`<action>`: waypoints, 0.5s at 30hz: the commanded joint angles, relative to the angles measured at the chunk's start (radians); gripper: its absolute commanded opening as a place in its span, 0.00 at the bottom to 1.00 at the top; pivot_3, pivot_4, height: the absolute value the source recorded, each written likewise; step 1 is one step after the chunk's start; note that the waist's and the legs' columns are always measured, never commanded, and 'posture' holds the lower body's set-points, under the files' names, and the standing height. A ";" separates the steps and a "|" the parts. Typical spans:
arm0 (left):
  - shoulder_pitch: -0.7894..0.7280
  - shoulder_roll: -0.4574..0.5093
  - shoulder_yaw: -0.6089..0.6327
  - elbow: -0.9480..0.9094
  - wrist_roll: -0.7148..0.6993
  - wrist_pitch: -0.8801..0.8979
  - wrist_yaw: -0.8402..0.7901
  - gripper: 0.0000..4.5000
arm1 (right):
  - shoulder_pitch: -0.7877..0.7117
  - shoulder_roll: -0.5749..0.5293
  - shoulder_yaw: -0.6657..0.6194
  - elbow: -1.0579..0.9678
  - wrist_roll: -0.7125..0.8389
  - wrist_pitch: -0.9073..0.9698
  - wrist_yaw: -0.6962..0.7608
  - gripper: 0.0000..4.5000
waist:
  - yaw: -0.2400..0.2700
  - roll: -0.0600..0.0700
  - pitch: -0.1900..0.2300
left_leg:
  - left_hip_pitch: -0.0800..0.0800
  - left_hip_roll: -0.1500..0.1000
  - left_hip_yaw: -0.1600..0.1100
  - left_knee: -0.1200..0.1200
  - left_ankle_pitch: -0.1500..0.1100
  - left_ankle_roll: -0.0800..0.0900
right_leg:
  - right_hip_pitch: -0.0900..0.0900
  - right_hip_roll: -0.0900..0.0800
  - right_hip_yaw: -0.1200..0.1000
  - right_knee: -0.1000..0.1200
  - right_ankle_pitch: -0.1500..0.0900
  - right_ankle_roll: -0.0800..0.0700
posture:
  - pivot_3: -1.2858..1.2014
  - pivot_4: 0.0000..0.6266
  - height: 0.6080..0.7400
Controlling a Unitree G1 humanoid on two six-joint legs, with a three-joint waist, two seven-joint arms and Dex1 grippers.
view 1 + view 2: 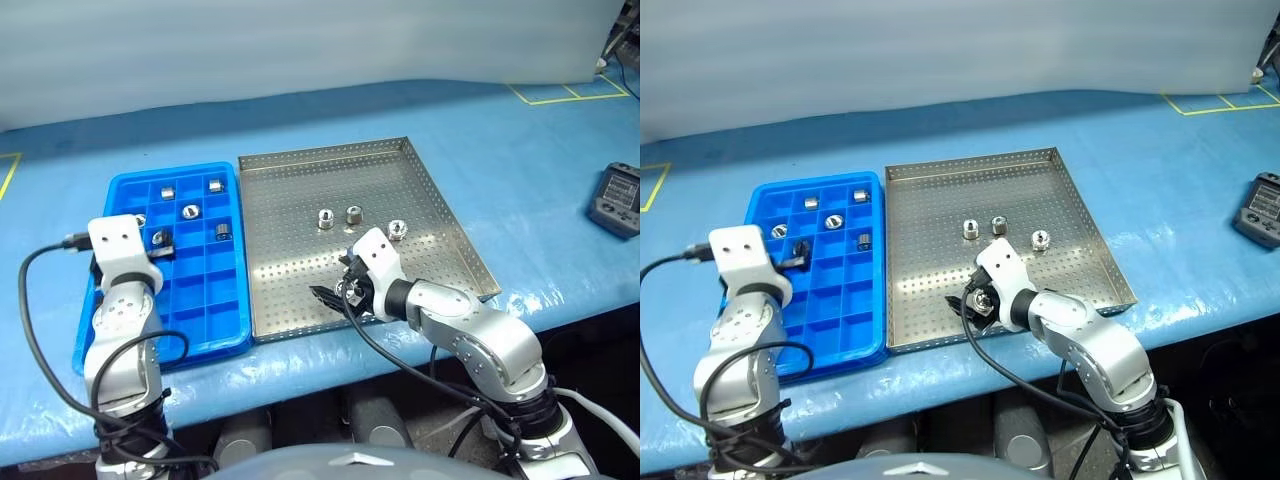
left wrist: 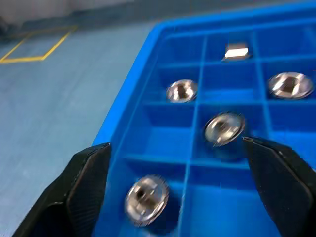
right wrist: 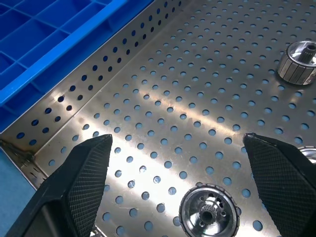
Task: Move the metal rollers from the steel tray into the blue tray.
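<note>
Left claw (image 2: pixel 177 197) fingers spread wide, empty. Right claw (image 3: pixel 180 192) fingers spread wide, angled down, empty.

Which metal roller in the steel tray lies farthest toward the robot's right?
Start at the large square perforated steel tray beside the bright blue compartment tray. Three small shiny silver metal rollers sit in a row mid-tray. It is the row's end roller, farthest from the blue tray.
</note>
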 commanded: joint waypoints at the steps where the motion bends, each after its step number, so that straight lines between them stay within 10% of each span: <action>1: -0.026 0.064 -0.113 -0.033 -0.075 -0.076 -0.173 1.00 | 0.005 -0.024 -0.045 -0.038 -0.002 -0.007 0.002 1.00 | -0.001 0.000 0.000 | 0.000 0.000 0.000 0.000 0.000 0.000 | 0.000 0.000 0.000 -0.001 0.000 0.000 | 0.46 0.24 1.00; 15: -0.140 0.279 -0.480 0.075 -0.229 -0.092 -0.658 1.00 | 0.155 -0.120 -0.209 -0.115 -0.020 0.026 -0.049 1.00 | -0.067 0.000 0.000 | -0.001 0.000 0.002 0.000 -0.001 0.002 | -0.002 0.000 0.001 0.000 -0.001 -0.001 | 0.41 0.24 1.00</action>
